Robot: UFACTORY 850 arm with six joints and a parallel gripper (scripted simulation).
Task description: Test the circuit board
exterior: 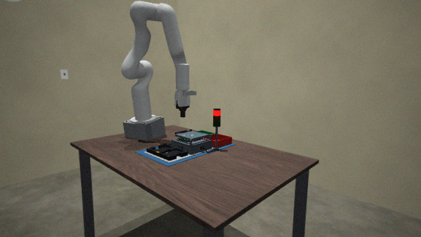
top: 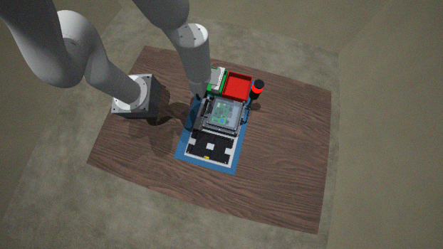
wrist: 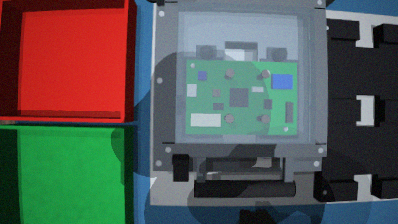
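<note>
My gripper (exterior: 183, 115) hangs clenched and empty above the tester (exterior: 191, 143). The circuit board (wrist: 242, 97) lies under the closed lid (wrist: 167, 75); the signal light (exterior: 216, 114) glows red. I could miss the small latch tab, leaving the lid hooked.

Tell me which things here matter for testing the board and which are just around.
Part of the job:
circuit board under the closed lid
tester
signal light, showing red
red bin
green bin
tray
gripper, shut, holding nothing

Just around:
blue mat
table
</note>
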